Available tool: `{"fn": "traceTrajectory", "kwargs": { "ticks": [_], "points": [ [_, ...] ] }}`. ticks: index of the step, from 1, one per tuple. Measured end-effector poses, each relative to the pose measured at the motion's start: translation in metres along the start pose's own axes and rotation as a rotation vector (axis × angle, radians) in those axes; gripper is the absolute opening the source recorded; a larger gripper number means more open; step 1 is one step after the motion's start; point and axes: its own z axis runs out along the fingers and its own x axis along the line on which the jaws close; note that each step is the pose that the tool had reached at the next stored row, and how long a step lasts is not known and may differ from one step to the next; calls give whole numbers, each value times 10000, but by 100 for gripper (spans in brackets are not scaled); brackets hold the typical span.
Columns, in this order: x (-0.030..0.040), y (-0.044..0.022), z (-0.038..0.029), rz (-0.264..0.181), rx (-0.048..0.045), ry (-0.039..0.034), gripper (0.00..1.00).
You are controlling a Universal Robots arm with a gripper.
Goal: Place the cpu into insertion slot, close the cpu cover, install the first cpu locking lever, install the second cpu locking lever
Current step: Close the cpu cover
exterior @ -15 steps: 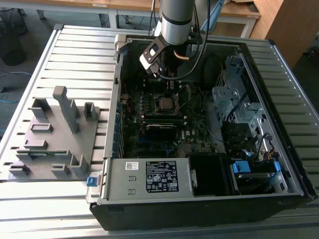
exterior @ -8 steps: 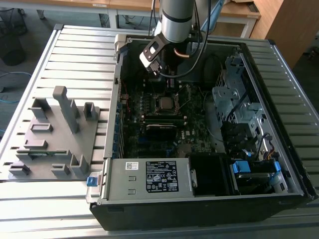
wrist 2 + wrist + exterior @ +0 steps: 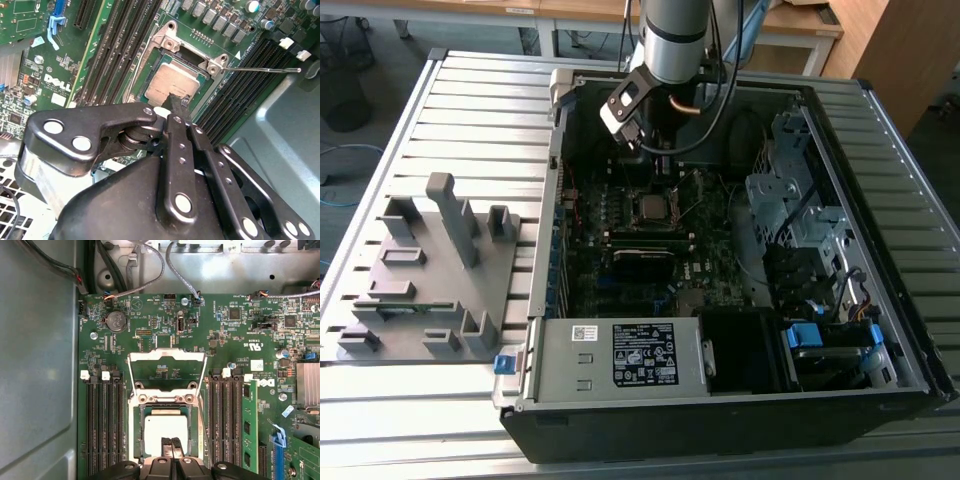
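Now, tool (image 3: 170,442) clenched empty at seated cpu (image 3: 164,426) edge, cpu cover (image 3: 167,355) swung wide open

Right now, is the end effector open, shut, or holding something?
End effector: shut, fingertips together over the cpu, holding nothing.

— What colour is the motherboard (image 3: 165,340)?
— Green, patterned all over with fine pale traces and white print. Its memory slots (image 3: 102,425) are black with white end clips.
— And the cpu (image 3: 165,426)?
— Dull silver-grey on top. The cpu cover (image 3: 167,356) is a brighter silver.
— The gripper (image 3: 170,442)?
— Black, and in the second wrist view it has silver pivot pins.
— And the rest?
— The computer case (image 3: 720,430) is black. The table (image 3: 470,100) is pale grey, striped by its slats. The fixture block (image 3: 430,270) is plain grey.
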Motion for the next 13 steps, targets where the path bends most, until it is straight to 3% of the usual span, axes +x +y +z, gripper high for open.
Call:
{"fn": "traceTrajectory", "kwargs": {
  "ticks": [8, 13],
  "points": [
    [0, 0, -14, 0, 0, 0, 10],
    [1, 1, -66, 0, -1, 3, 10]
  ]
}}
